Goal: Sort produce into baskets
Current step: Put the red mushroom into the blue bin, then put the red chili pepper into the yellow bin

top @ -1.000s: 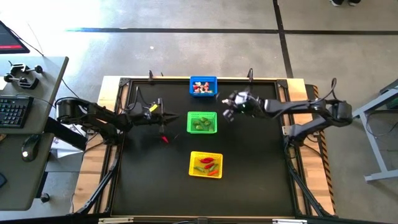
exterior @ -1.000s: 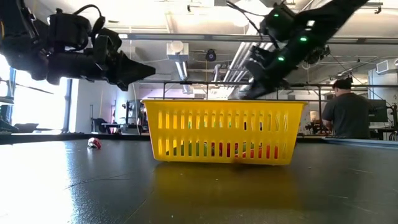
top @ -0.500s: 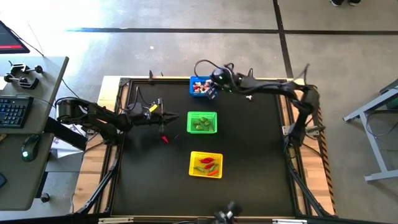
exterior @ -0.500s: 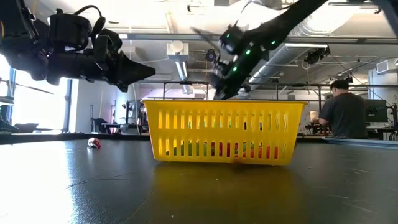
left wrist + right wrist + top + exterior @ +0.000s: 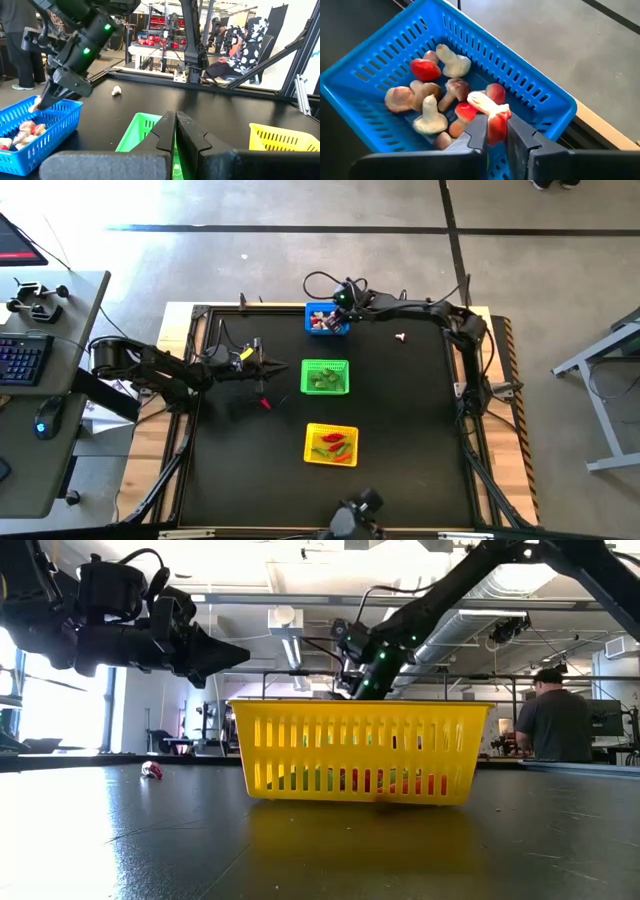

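Three mesh baskets stand in a row down the middle of the table: blue (image 5: 327,318) at the far edge holding mushroom pieces, green (image 5: 325,377) holding green bits, yellow (image 5: 331,444) holding chillies and greens. My right gripper (image 5: 495,131) hangs over the blue basket (image 5: 445,85), slanting down, shut on a white-and-red mushroom piece (image 5: 490,107). My left gripper (image 5: 285,367) waits shut and level, just left of the green basket. One red chilli (image 5: 265,403) lies on the table below it. One loose mushroom (image 5: 401,337) lies right of the blue basket. My right gripper pinches the mushroom piece by its red end (image 5: 497,125) between its two fingers. The fingers slant down from the table's right side. The white end (image 5: 479,100) sticks out beyond the fingertips, and the piece is held clear above the mushrooms in the blue basket.
The black table has a raised frame along its far edge (image 5: 400,308), close behind the blue basket. People and benches show in the room beyond the table (image 5: 555,710). Bare black surface lies right of the baskets (image 5: 420,410).
My right gripper has swung from beside the green basket's far right corner toward the table's far edge and left, sinking a little and tipping further down, and now hangs over the blue basket.
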Tool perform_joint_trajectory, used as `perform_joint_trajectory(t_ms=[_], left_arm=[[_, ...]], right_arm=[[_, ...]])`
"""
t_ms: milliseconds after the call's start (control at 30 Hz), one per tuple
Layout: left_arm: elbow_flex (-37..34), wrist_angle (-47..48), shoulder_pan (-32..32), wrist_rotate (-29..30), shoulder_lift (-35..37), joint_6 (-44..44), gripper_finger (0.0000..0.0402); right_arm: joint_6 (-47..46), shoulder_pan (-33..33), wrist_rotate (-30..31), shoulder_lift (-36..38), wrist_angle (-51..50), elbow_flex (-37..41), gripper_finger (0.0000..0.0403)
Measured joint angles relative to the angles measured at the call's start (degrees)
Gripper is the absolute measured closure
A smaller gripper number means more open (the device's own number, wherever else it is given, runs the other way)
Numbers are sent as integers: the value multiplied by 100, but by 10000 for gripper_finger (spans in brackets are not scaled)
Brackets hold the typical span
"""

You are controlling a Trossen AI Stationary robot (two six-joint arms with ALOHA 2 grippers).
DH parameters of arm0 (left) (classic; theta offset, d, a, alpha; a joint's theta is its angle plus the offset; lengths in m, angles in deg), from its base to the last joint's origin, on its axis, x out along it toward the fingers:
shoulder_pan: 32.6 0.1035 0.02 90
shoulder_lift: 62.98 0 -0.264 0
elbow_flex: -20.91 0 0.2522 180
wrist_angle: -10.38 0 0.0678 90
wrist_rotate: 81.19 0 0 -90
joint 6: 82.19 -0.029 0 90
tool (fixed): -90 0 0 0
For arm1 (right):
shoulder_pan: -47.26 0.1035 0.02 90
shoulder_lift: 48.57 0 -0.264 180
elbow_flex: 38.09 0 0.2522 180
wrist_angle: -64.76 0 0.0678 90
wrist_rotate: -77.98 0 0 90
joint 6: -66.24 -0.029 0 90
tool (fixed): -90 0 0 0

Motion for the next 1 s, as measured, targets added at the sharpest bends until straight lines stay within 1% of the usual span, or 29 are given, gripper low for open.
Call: perform_joint_trajectory(t_ms=[100, 233, 333, 433, 500, 567, 633, 700, 800, 833, 867, 900, 1000], left_arm=[[0, 1, 0, 0, 0, 0, 401], [0, 7, 0, 7, 0, 3, 401], [0, 52, 0, 7, 0, 46, 401], [0, 179, 2, -34, 0, 45, 401], [1, 270, 2, -75, 0, 12, 401], [25, 465, 7, -260, 23, -44, 401], [111, 826, 7, -487, 105, -48, 401], [264, 1428, 7, -741, 249, -63, 401], [591, 2647, -11, -841, 548, -344, 401], [732, 3081, -22, -841, 658, -469, 401], [895, 3549, -38, -841, 764, -599, 401], [1060, 4042, -59, -842, 869, -736, 401], [1624, 5589, -163, -845, 1113, -1116, 401]], right_arm=[[8, -34, -6, -7, -91, 0, 356], [-7, -108, -14, -9, -125, 32, 320], [-7, -150, -202, -9, -118, 33, 293], [48, -145, -234, -9, -70, 37, 267], [253, -143, -307, -9, 9, 37, 256], [408, -139, -425, -9, 72, 37, 253], [536, -107, -505, 24, 104, 42, 264], [750, -47, -415, 130, 209, 46, 289], [1029, 106, -335, 386, 502, 46, 348], [1148, 153, -331, 470, 689, 82, 371], [1258, 204, -331, 556, 969, 194, 387], [1319, 247, -363, 647, 1292, 361, 393], [1188, 309, -508, 904, 2406, 1109, 389]])
